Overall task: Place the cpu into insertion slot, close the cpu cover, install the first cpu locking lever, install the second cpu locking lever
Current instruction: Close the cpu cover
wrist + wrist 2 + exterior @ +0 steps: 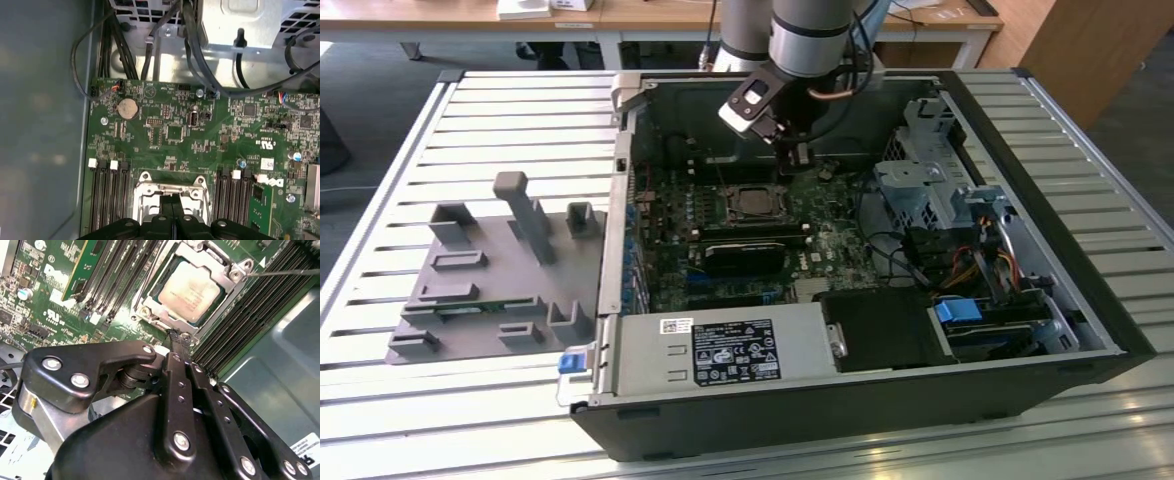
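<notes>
Gripper [175, 335] fingers pressed together, nothing held, tips just beside the insertion slot [144, 311] rim; cpu [190, 290] seated flat in the slot, silver top up; cpu cover [229, 287] lying down around it; in the exterior view, gripper at 1 o'clock of cpu, inside computer case [1067, 330].

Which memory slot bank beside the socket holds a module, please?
The bank farther from the case wall; a green module stands in it.
</notes>
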Controlling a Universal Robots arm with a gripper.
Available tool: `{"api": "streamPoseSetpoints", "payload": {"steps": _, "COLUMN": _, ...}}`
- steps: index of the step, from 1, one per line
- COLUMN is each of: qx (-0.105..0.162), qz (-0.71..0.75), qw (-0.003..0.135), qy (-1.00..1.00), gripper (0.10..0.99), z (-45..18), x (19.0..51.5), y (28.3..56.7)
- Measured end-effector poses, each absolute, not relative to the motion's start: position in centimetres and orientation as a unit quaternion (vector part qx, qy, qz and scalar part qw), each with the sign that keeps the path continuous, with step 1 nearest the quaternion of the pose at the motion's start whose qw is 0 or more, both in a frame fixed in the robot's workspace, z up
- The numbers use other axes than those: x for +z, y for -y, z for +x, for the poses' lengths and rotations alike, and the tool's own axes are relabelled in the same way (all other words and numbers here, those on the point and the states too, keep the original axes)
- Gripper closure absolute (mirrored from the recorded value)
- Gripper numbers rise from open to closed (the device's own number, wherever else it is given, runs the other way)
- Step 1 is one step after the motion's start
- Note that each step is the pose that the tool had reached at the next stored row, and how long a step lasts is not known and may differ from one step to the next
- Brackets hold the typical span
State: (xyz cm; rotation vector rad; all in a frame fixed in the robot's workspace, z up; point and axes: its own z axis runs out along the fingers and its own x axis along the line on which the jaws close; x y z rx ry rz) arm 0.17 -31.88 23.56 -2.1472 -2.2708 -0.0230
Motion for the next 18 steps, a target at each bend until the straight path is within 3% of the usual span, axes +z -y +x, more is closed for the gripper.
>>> {"api": "streamPoseSetpoints", "payload": {"steps": 18, "qx": -0.008, "qz": -0.687, "qw": 0.008, "qy": 0.727, "gripper": 0.980, "z": -2.0, "x": 23.5, "y": 31.9}}
